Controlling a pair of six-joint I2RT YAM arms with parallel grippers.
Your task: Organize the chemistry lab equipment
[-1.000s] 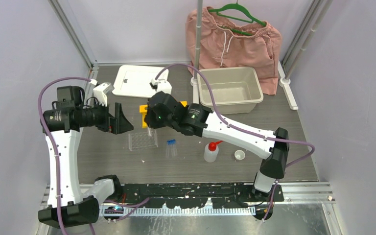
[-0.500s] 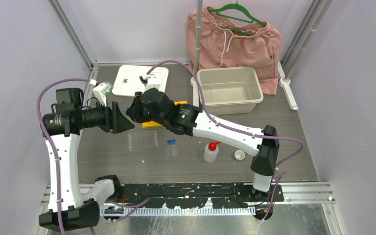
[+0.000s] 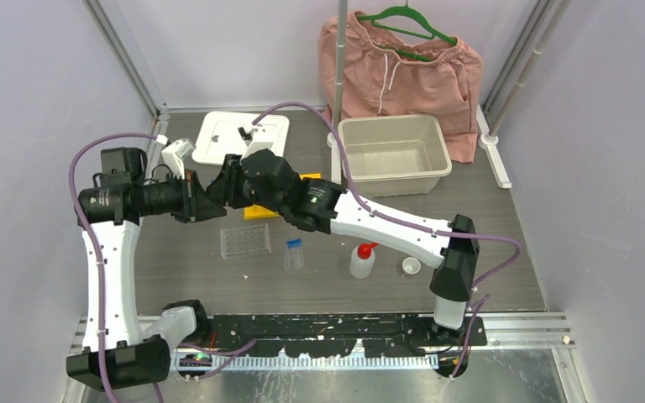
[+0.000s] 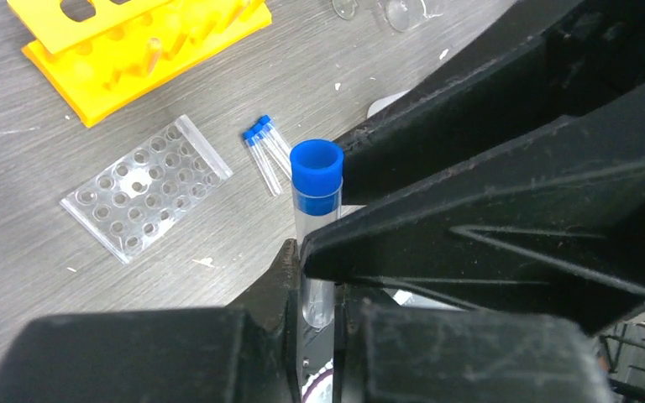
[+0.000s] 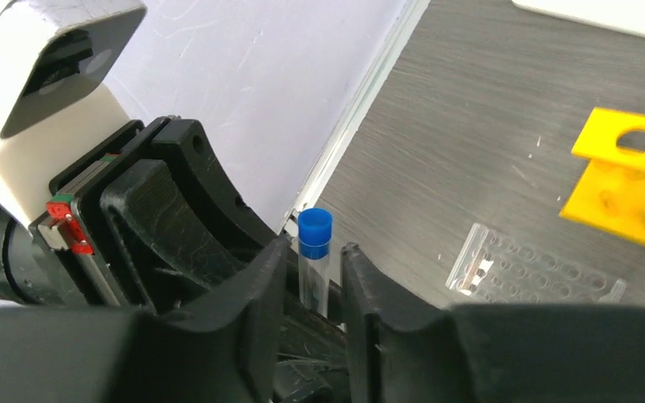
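Observation:
A clear tube with a blue cap (image 4: pixel 315 172) (image 5: pixel 314 245) stands upright between both grippers, above the table's left side. My left gripper (image 4: pixel 319 306) (image 3: pixel 204 202) is shut on the tube's lower end. My right gripper (image 5: pixel 315 248) (image 3: pixel 221 191) straddles the tube just below its cap, open, with a thin gap on each side. Below lie the yellow rack (image 3: pixel 258 212) (image 4: pixel 134 42), the clear rack (image 3: pixel 245 240) (image 4: pixel 143 189) and three more blue-capped tubes (image 3: pixel 293 252) (image 4: pixel 264 151).
A white squeeze bottle with a red nozzle (image 3: pixel 362 259) and a tiny white cup (image 3: pixel 411 266) stand at the front right. The beige tub (image 3: pixel 433 172), its white lid (image 3: pixel 218 138) and the pink shorts (image 3: pixel 403 63) are at the back.
My right arm swung left and brought the tube to the left gripper. The left gripper went from wide open to shut on the tube. The right jaws eased apart slightly.

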